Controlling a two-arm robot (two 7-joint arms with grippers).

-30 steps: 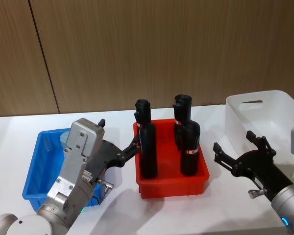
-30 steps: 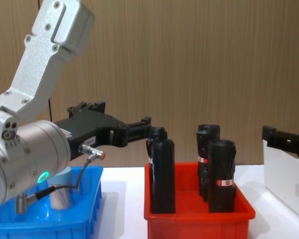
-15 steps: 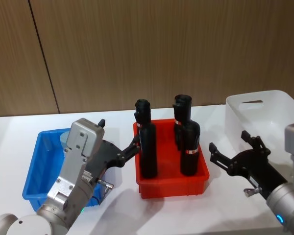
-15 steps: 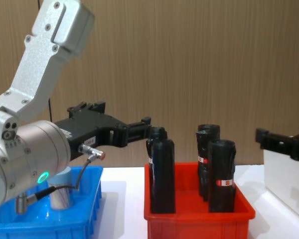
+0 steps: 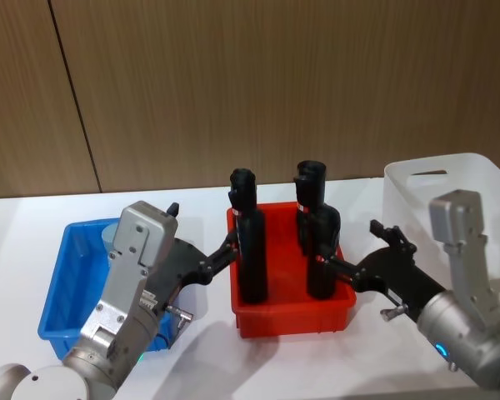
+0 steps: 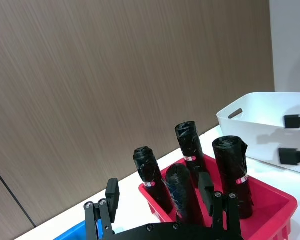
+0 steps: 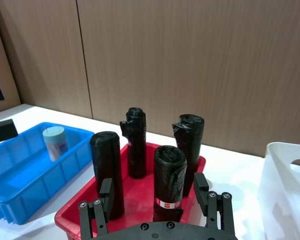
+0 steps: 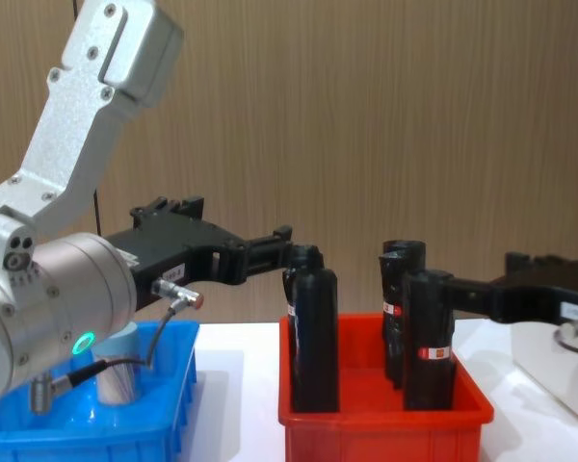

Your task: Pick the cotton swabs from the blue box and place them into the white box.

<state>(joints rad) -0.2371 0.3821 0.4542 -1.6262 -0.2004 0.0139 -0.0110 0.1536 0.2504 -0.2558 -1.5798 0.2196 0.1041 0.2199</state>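
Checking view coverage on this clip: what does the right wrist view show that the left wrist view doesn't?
Right wrist view alone: the cotton swabs tub standing in the blue box. Both: the two open grippers, the white box's handle cutout, four black bottles upright in the red bin, the white box, the wood wall.

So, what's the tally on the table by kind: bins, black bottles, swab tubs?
Bins: 3 (blue bin, red bin, white bin)
Black bottles: 4, all upright in the red bin
Swab tubs: 1, in the blue bin
Total: 8
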